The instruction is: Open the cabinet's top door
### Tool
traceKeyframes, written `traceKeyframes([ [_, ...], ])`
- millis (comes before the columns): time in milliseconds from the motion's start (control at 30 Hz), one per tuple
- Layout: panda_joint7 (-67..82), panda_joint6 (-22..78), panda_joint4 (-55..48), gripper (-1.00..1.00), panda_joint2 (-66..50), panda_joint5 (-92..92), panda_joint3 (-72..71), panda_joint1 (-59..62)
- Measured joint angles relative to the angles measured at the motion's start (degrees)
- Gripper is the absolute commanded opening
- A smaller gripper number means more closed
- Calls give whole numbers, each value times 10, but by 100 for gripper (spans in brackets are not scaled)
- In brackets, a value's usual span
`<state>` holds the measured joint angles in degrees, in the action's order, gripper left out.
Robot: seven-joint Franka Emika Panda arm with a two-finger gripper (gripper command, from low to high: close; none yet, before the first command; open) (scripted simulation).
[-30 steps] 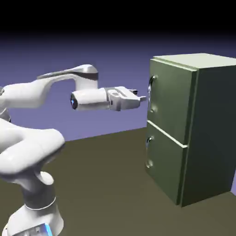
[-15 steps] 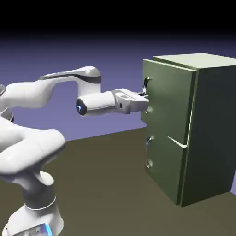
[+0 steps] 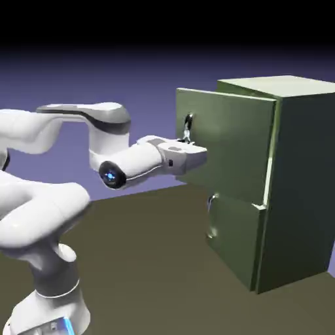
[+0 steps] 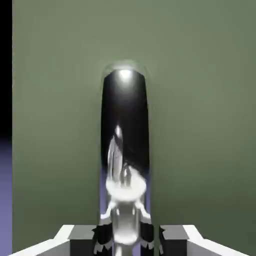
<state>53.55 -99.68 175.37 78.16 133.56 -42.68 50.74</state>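
Observation:
The olive-green cabinet stands at the exterior view's right. Its top door is swung partly out toward the arm, hinged on its right side. My gripper is at the door's curved silver handle and shut on it. In the hand view the shiny handle runs up the middle of the door panel, its lower end held between my grey fingertips at the bottom edge. The lower door sits flush and shut.
The cabinet's darker side panel faces right. The brown table spreads below the arm, and the white arm base rises at the lower left. A strip of violet backdrop shows left of the door in the hand view.
My gripper went from short of the cabinet onto the top door's handle and shut on it, then pulled back left. The top door swung out from flush to partly open.

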Motion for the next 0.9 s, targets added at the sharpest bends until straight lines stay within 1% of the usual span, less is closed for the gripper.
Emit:
traceKeyframes([
  [200,47,150,4,-100,-49,-113,85,76],
  [300,35,223,6,-100,-32,-106,65,137],
  [367,44,273,1,-100,-42,-123,68,175],
  [500,107,371,-29,-100,-115,-215,101,247],
  [633,177,444,-73,-100,-198,-310,115,310],
  [767,243,490,-125,-100,-281,-400,116,357],
  [900,302,516,-183,-100,-364,-484,109,391],
])
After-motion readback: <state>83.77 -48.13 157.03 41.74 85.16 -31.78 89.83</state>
